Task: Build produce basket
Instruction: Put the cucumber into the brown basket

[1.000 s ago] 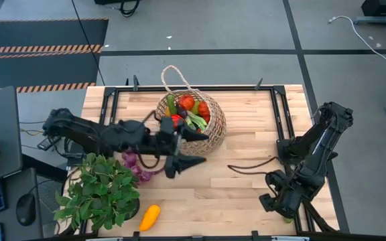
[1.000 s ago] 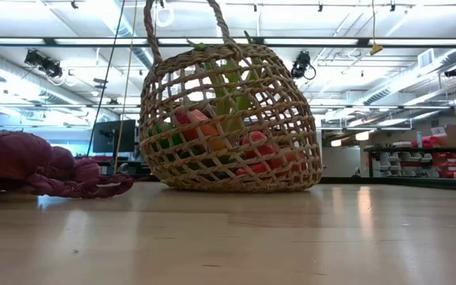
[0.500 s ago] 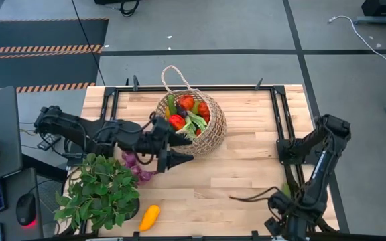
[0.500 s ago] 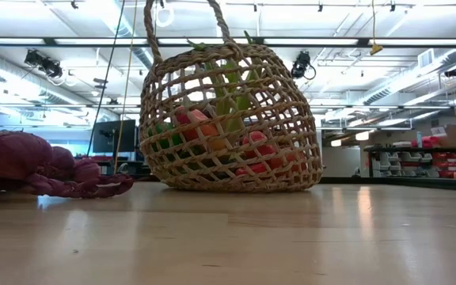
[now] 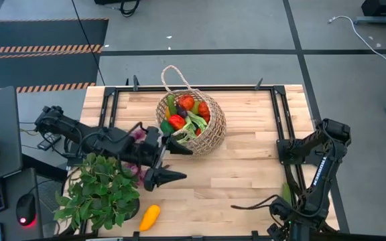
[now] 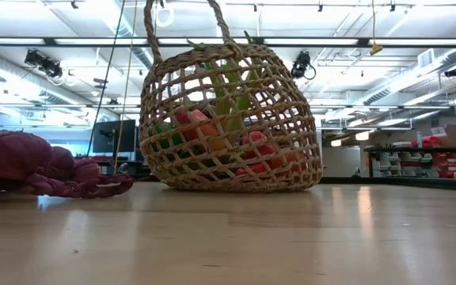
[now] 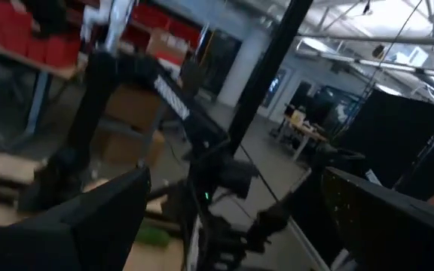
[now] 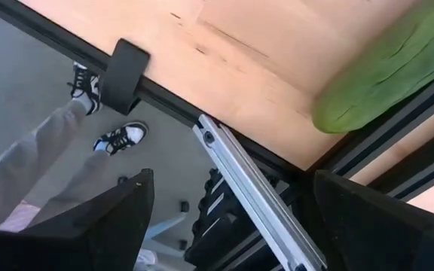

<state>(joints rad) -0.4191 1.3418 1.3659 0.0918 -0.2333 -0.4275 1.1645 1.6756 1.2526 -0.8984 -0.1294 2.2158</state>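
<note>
Basket point(image 5: 191, 122) sits at the far-centre of the table point(image 5: 246, 167), upright, already packed w/ produce: red peppers/tomatoes, green stalks. Loose produce left: yellow squash point(image 5: 149, 217) at the near edge by the potted plant point(image 5: 99, 191), purple bunch point(image 6: 30, 162) just left of basket, mostly hidden under the L arm from above, and a cucumber point(image 8: 386, 71) at the near-right table edge.

Left gripper point(image 5: 168, 163) hovers between basket and squash, jaws spread wide, empty. Squash lies toward the near edge from it, long axis roughly near-far w/ a slight tilt. L arm looks the nearer one for it.

Right gripper point(image 8: 228, 226) hangs off the near-right corner, fingers spread, empty; cucumber just beside it. A person's legs show below.
</note>
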